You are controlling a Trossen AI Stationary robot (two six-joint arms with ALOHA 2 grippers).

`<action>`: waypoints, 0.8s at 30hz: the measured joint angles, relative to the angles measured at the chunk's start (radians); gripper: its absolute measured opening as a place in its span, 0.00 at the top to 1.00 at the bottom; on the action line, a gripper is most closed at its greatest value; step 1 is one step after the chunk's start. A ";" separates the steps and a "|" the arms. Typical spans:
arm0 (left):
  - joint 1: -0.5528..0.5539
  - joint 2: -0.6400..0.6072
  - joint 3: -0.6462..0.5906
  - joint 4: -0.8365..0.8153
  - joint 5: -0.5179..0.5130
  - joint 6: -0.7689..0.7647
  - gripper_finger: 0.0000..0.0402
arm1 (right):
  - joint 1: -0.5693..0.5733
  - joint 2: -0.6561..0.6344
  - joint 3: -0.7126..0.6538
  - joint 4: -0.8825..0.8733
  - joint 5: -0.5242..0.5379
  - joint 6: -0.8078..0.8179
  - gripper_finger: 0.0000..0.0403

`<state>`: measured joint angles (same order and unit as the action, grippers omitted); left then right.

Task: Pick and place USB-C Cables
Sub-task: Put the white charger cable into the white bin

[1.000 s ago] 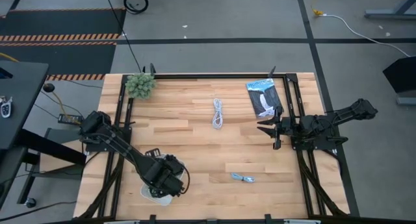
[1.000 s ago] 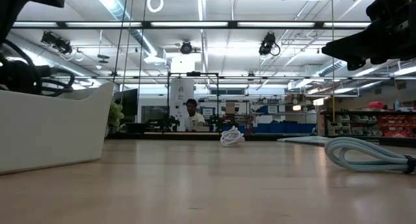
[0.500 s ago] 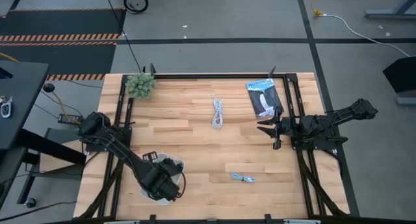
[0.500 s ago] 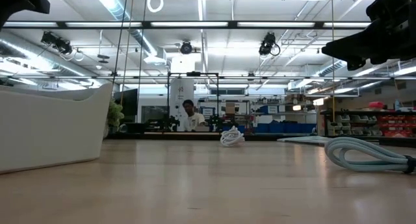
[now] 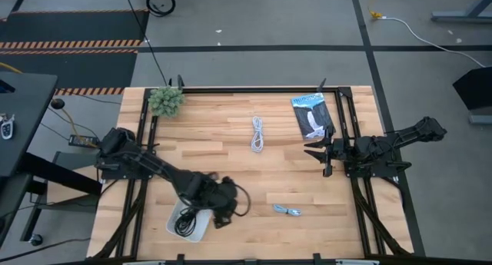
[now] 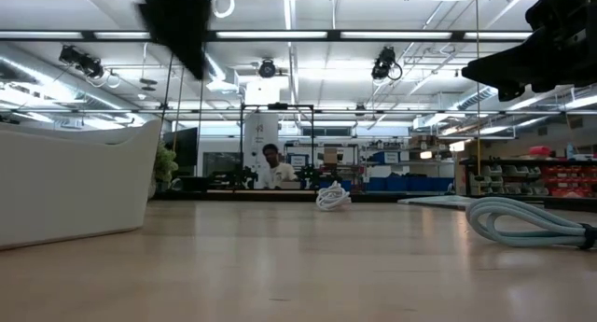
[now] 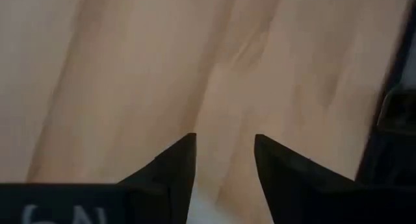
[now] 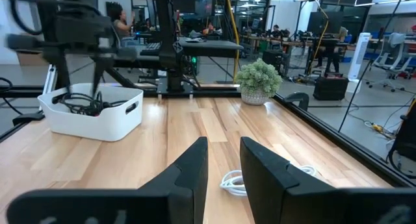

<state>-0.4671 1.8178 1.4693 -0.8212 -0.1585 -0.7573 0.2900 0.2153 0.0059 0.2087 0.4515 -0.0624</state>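
A white tray (image 5: 175, 226) stands near the table's front left, and black cables (image 5: 185, 220) lie coiled inside it. Just right of the tray my left gripper (image 5: 226, 210) is open over bare wood, nothing between its fingers (image 7: 170, 172). A white cable (image 5: 257, 133) lies coiled on the table toward the far middle. A short silvery-grey cable (image 5: 287, 211) lies near the front, right of my left gripper. At the right side my right gripper (image 5: 317, 157) is open, clear of everything. The right wrist view shows the tray (image 8: 97, 120) and the white cable (image 8: 237, 182).
A flat black-and-blue packet (image 5: 311, 115) lies at the far right, just beyond my right gripper. A small green plant (image 5: 165, 101) stands at the far left corner. A black frame rail (image 5: 246, 89) runs round the table. People work in the room behind.
My left gripper has come up out of the tray and swung toward the table's right edge, leaving the black cable in the tray. In the low view the cable that showed above the tray's rim is gone from there.
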 joint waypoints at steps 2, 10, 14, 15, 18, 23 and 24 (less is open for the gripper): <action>0.022 0.040 -0.001 0.066 0.017 0.049 0.60 | 0.000 0.000 0.000 0.000 0.000 0.000 0.76; 0.104 0.189 -0.003 0.325 0.125 0.209 0.60 | 0.000 0.000 0.000 0.007 0.000 0.000 0.76; 0.143 0.221 0.042 0.364 0.098 0.281 0.60 | 0.000 0.000 0.000 0.007 0.000 0.000 0.76; 0.150 0.230 0.059 0.361 0.076 0.300 0.60 | 0.000 0.000 0.000 0.007 0.000 0.000 0.76; 0.176 0.254 0.112 0.334 -0.027 0.343 0.60 | 0.000 0.000 0.000 0.015 0.000 0.000 0.76; 0.242 0.272 0.129 0.288 -0.198 0.430 0.60 | 0.000 0.000 0.000 0.023 0.000 0.000 0.76; 0.256 0.274 0.128 0.281 -0.225 0.441 0.60 | 0.000 0.000 0.000 0.023 0.000 0.000 0.76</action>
<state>-0.2110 2.0919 1.5976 -0.5402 -0.3839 -0.3162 0.2897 0.2157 0.0059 0.2316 0.4519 -0.0624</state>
